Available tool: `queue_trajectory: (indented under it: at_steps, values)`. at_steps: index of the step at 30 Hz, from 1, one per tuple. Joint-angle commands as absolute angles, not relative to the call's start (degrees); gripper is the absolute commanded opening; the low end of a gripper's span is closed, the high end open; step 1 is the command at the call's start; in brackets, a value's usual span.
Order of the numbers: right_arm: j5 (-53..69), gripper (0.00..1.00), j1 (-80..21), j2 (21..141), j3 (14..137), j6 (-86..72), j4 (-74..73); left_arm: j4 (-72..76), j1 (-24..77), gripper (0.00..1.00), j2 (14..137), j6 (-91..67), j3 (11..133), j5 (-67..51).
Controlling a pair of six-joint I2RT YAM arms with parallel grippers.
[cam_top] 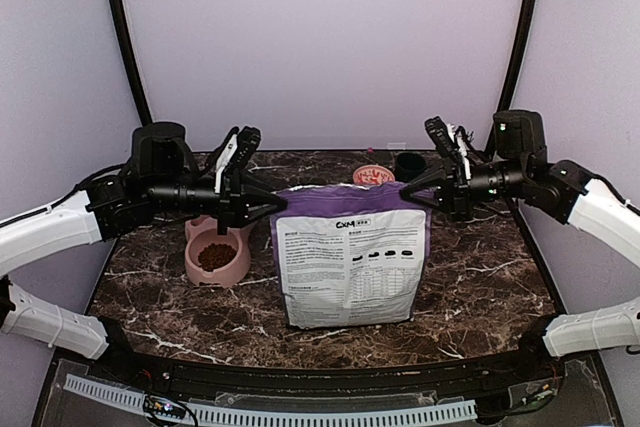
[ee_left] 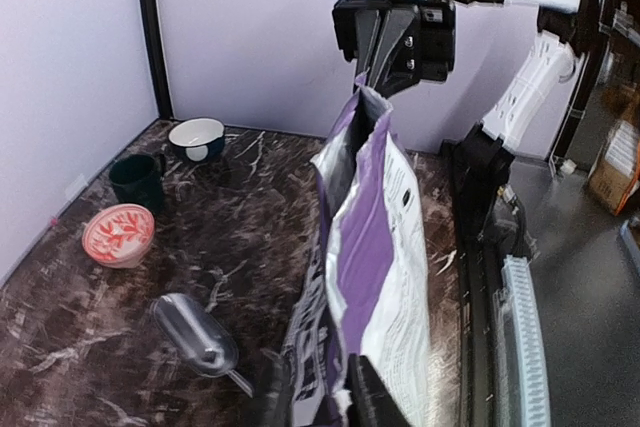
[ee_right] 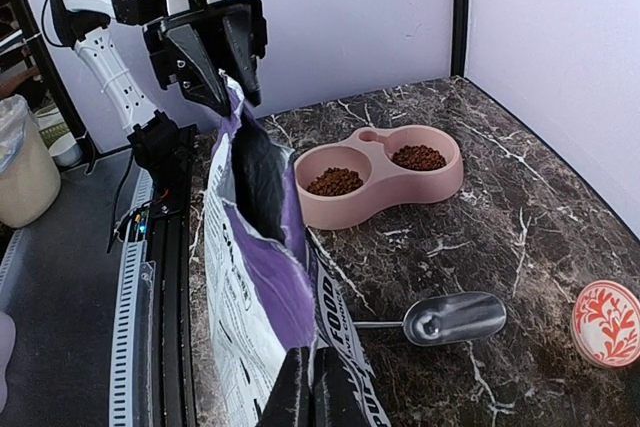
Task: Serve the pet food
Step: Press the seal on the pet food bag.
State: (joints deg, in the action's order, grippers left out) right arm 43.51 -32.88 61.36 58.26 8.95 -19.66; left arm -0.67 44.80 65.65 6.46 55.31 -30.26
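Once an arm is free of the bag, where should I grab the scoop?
Grip the scoop by its thin handle, coming straight down with the jaws across it. It lies flat with the handle toward the bag; the rounded cup end looks too wide. The right gripper holds one of the bag's top corners; the left gripper is opening at the other.

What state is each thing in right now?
bag: upright, mouth open, held at the right top corner
left gripper: opening at the bag's corner
right gripper: shut on bag
pink double bowl: pet food in both compartments
scoop: lying flat on the table, empty, not held
mug: upright
white bowl: upright, looks empty
red patterned bowl: upright, contents unclear
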Motion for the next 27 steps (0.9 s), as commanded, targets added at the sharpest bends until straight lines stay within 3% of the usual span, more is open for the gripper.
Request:
queue_trajectory:
  at_steps: [1, 4, 9, 14, 17, 23, 25, 27]
  values:
    - [44.3, 0.0, -32.7, 58.5, 56.6, 7.2, -16.7, -8.8, 44.1, 0.35, 66.0, 9.1, 62.4, -30.0]
    - [44.9, 0.0, -32.7, 58.2, 56.2, 6.9, -16.3, -11.7, 44.2, 0.49, 68.6, 9.6, 66.3, -30.5]
    - [43.7, 0.0, -32.8, 57.0, 54.8, 6.3, -14.8, -14.2, 44.2, 0.57, 72.9, 11.7, 69.4, -33.1]
    - [40.6, 0.43, -32.8, 56.1, 53.9, 5.7, -15.2, -16.0, 44.2, 0.51, 76.3, 13.4, 70.7, -36.2]
    - [38.2, 0.54, -32.8, 55.5, 52.9, 5.2, -15.4, -15.9, 44.2, 0.45, 76.6, 13.9, 70.2, -36.5]
    - [36.5, 0.52, -32.8, 55.7, 52.1, 4.8, -16.2, -13.7, 44.3, 0.22, 75.4, 14.0, 67.8, -35.1]
    - [37.0, 0.46, -32.8, 56.1, 52.2, 4.8, -16.8, -13.6, 44.2, 0.15, 75.1, 14.1, 67.2, -34.5]
    - [37.4, 0.33, -32.9, 56.3, 52.3, 4.8, -17.0, -13.2, 44.2, 0.1, 74.8, 14.1, 66.6, -33.7]
